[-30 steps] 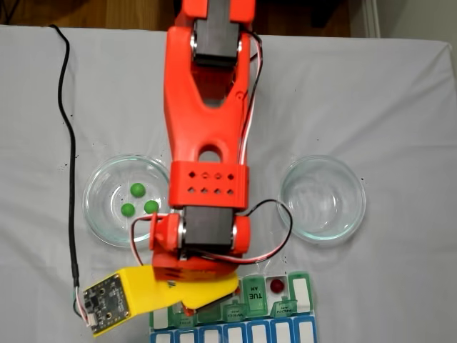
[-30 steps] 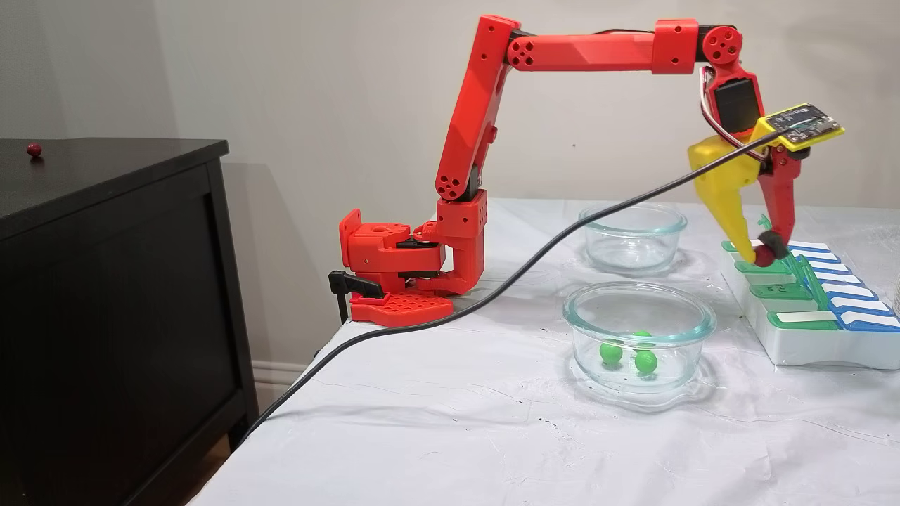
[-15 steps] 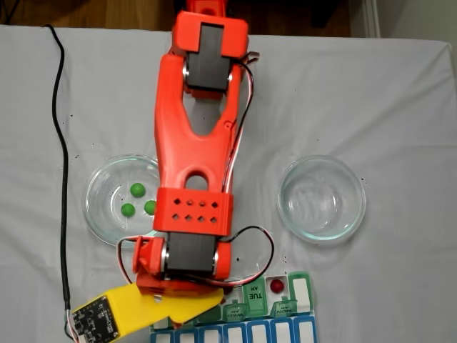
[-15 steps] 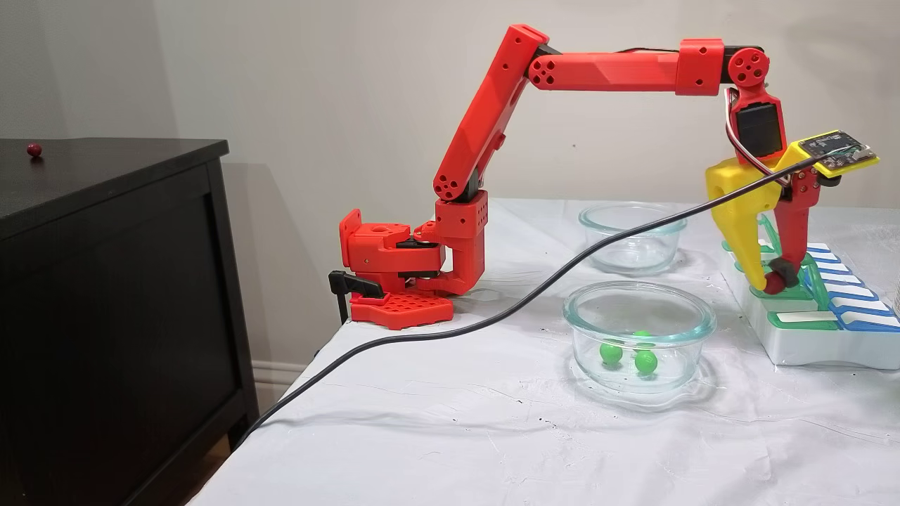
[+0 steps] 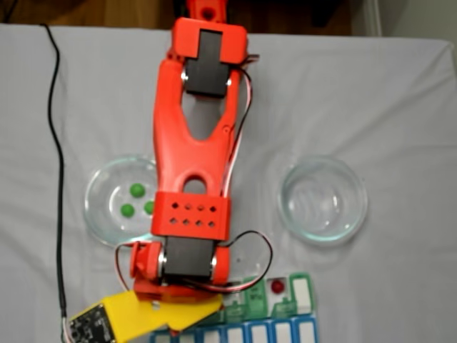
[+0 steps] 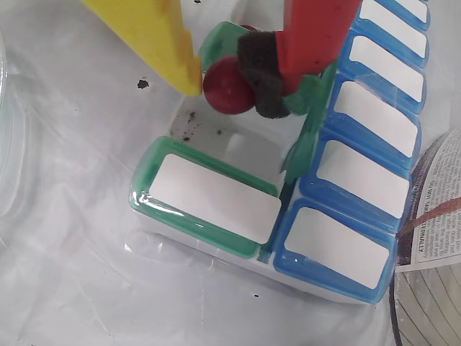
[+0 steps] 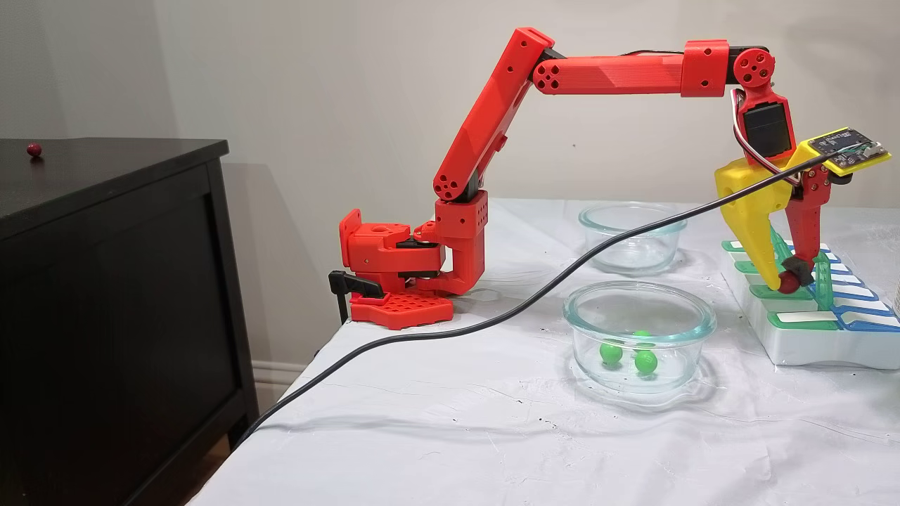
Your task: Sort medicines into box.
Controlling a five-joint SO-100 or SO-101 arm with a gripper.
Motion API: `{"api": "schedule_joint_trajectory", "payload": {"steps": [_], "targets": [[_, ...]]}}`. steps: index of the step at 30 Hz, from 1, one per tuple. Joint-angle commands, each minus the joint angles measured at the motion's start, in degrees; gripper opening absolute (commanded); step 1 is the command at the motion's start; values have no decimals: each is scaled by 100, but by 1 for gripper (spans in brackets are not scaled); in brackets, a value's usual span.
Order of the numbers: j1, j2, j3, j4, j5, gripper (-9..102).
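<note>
Gripper [image 6: 232, 81] fingers, one yellow and one red with a black foam pad, clamp a glossy dark red ball [image 6: 227, 84] directly over an open white compartment of the long green-and-blue pill organiser [image 6: 216, 198], near its end on the table [image 7: 457, 429].

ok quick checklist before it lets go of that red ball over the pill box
1. Grip: gripper shut on the red ball: ok.
2. Open compartment under the ball, lid up: ok.
3. Compartment free of other balls: ok.
4. Ball low enough not to bounce out: cannot tell.
5. Pill box flat on the table: ok.
6. Green balls waiting in the near glass bowl: ok.
</note>
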State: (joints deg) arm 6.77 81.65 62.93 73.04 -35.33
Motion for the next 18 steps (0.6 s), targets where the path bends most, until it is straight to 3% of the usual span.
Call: {"api": "schedule_joint_trajectory", "payload": {"steps": [1,7,9,14,18], "targets": [[44,422,-536,62,-53,19],[105,721,-466,229,-141,10],[167,914,-413,316,-281,0],[343,1433,-132,993,-993,0],[536,1854,158,1151,-1002,0]]}}
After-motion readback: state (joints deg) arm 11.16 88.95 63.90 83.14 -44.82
